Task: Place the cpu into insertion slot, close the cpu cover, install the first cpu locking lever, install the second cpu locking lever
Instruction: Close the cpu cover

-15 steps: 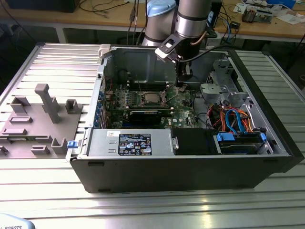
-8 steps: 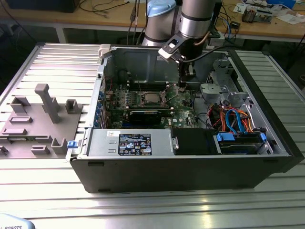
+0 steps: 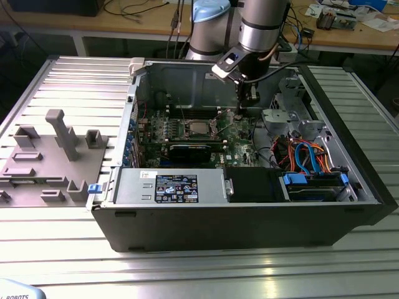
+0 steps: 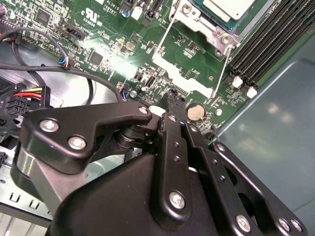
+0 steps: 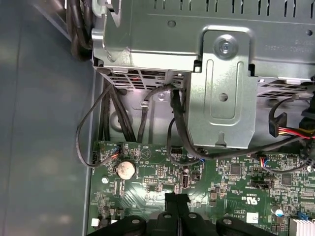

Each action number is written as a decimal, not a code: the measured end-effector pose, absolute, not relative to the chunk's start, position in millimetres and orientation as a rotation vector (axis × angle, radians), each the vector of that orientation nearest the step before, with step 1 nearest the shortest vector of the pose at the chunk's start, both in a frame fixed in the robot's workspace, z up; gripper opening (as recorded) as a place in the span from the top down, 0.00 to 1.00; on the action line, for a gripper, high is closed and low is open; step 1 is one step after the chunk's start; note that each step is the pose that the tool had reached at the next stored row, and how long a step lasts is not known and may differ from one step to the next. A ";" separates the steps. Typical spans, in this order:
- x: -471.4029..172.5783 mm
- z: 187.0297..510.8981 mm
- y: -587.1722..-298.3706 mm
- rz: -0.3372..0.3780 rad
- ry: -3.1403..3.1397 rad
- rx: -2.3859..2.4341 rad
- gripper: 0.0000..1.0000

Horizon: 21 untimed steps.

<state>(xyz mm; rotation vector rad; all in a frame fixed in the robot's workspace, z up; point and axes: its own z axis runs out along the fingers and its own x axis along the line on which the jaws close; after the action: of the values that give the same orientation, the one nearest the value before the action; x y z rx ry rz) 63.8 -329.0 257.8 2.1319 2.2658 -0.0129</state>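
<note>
The cpu [image 3: 199, 129] [image 4: 231, 7] lies flat with its pale face up in the insertion slot [image 3: 187, 128] [image 4: 197, 22] of the green motherboard. The cpu cover [image 3: 227, 124] [image 4: 182, 77] is swung open, its silvery frame standing beside the socket on the exterior view's right. My gripper [image 3: 242, 113] [image 4: 171, 96] [image 5: 176, 199] hangs low over the board just past the cover's free edge. Its black fingers are shut together and nothing shows between them. Whether the tips touch the cover or the board I cannot tell.
The open case walls ring the board. A metal drive cage [image 3: 283, 115] [image 5: 221, 88] with loose cables [image 3: 305, 152] stands close beside the gripper. Also here: the power supply box [image 3: 171, 187], memory slots [image 4: 275, 44], a coin cell [image 4: 196, 112] [image 5: 125, 170] and grey fixture blocks [image 3: 56, 134].
</note>
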 end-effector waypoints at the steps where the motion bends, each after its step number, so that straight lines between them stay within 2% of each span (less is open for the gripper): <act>1: 64.3 256.9 -328.9 -0.013 2.266 2.132 0.89; 21: 42.9 248.5 -328.2 -0.009 2.264 2.130 0.89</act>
<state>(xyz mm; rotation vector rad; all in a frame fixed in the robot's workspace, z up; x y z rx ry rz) 42.9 -328.2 248.5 2.1302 2.2638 -0.0092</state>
